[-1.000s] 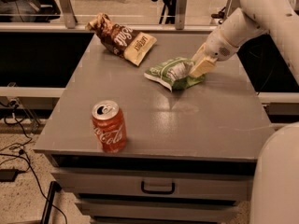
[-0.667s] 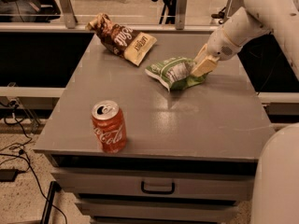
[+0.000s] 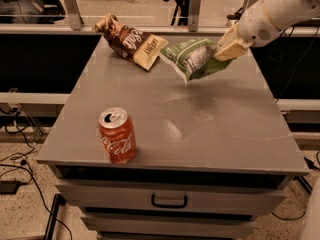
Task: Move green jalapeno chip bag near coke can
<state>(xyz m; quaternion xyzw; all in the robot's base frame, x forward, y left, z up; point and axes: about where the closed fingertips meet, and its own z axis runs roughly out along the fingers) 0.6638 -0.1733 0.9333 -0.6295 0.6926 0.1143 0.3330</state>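
Gripper: cream-coloured gripper (image 3: pixel 227 46), far right above the grey metal table (image 3: pixel 225 129), pinched closed on an edge of the crinkled light-green jalapeno chip bag (image 3: pixel 192 59)
Bag: held off the surface beside the dark brown and cream chip bag (image 3: pixel 132 39); well apart from the red Coca-Cola can (image 3: pixel 117 135), near left
Risk: slight edge grip may let the bag slip; a low swing could topple the upright can

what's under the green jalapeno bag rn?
Only bare grey tabletop; the green jalapeno chip bag appears to hang above it, pinched at its right end by the gripper. The tabletop strip behind the bag is bare.
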